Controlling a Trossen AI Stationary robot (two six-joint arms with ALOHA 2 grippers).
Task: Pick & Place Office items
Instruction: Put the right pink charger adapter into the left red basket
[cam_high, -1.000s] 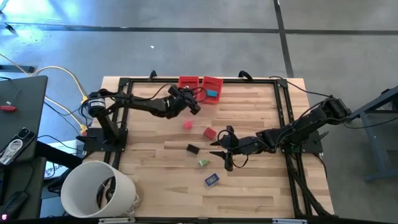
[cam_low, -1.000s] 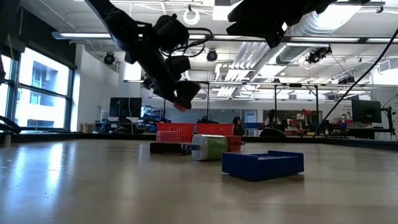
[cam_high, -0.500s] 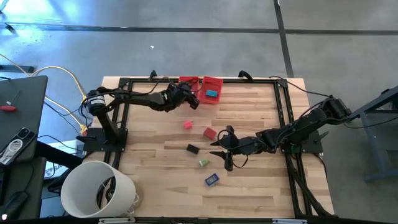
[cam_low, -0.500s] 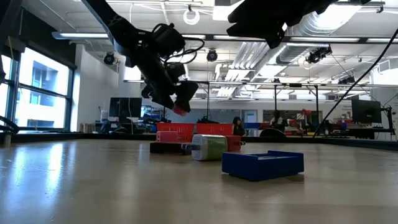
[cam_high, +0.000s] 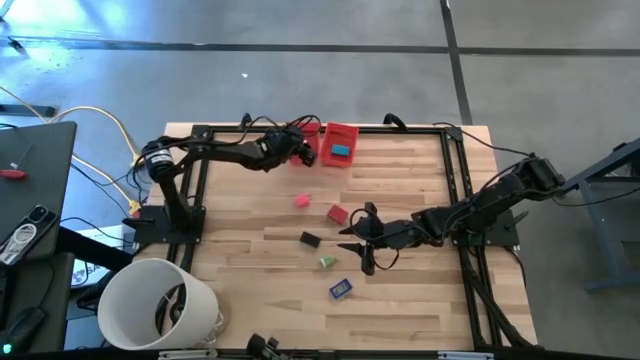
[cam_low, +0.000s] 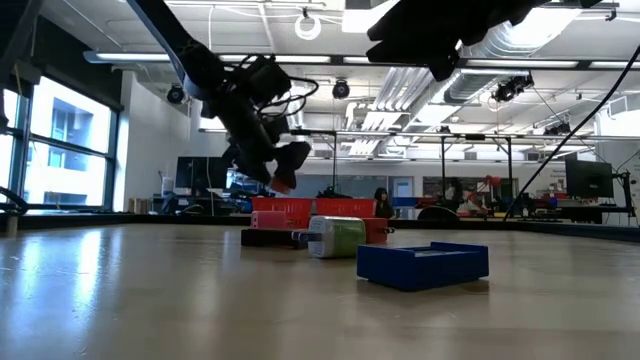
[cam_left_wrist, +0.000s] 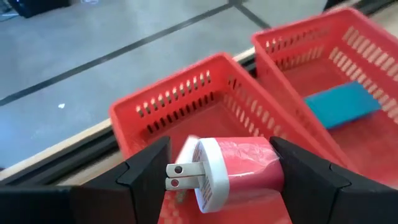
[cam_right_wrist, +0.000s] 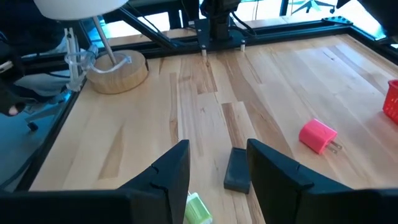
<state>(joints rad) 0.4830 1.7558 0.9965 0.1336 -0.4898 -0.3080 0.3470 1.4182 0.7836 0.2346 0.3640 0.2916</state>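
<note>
My left gripper hangs over the left of two red bins at the table's far edge, shut on a pink plug-shaped item with a white face and two metal prongs. The right bin holds a teal piece. Out on the table lie a pink item, a red one, a black one, a green one and a dark blue one. My right gripper hovers open just right of the black piece. My left gripper pinches the pink item's body between its two fingers, one on each opposite side. The fingers slant down toward the far edge. The item hangs clear above the left bin, and its white pronged face sticks out sideways between the fingers.
A big white bucket stands off the table's near left corner. A dark frame runs along the table's sides. Bare wood lies between the bins and the loose pieces.
My left gripper has carried the pink item toward the far edge, from above the bare wood to over the left red bin, rolling its wrist on the way. The item stays pinched and clear of the table.
</note>
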